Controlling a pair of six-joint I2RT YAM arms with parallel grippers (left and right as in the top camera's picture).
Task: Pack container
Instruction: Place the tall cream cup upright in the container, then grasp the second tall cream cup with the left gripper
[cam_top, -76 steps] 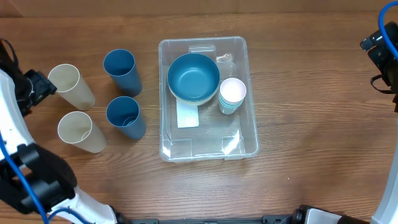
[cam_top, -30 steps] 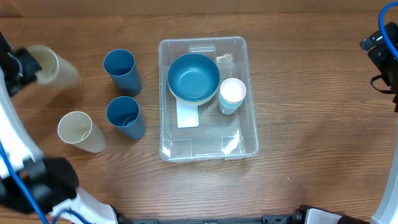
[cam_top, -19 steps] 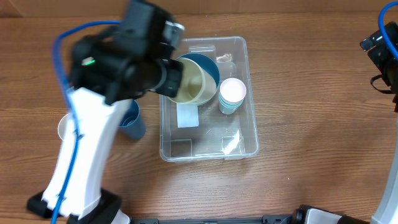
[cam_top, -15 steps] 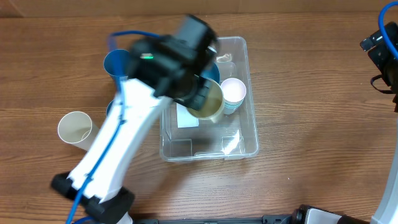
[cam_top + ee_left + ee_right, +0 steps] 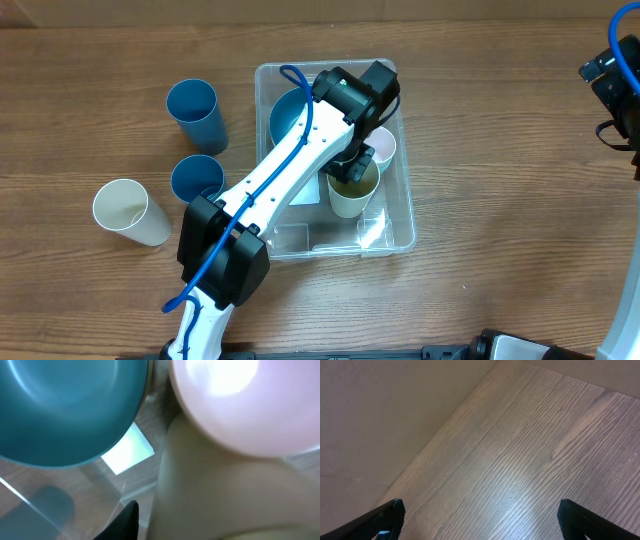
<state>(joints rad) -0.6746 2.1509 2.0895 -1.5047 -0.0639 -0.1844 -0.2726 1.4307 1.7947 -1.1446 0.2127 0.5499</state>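
The clear container (image 5: pixel 402 236) sits mid-table with a blue bowl (image 5: pixel 290 118) and a pink-lined cup (image 5: pixel 384 146) inside. My left gripper (image 5: pixel 352 166) reaches over it, opening on a cream cup (image 5: pixel 352 196) that stands upright in the container, just in front of the pink-lined cup. In the left wrist view the cream cup (image 5: pixel 230 495) fills the lower right, with the bowl (image 5: pixel 65 405), the pink cup (image 5: pixel 235 400) and the container's white label (image 5: pixel 127 452) around it. My right gripper (image 5: pixel 480 510) is open and empty over bare wood at the far right (image 5: pixel 615 85).
Left of the container stand two blue cups (image 5: pixel 195 110) (image 5: pixel 198 178) and another cream cup (image 5: pixel 128 210). My left arm spans from the table's front edge across the container's left half.
My left arm lifted a cream cup from the far left, swung it right over the container and lowered it beside the pink-lined cup. The right arm has not moved.
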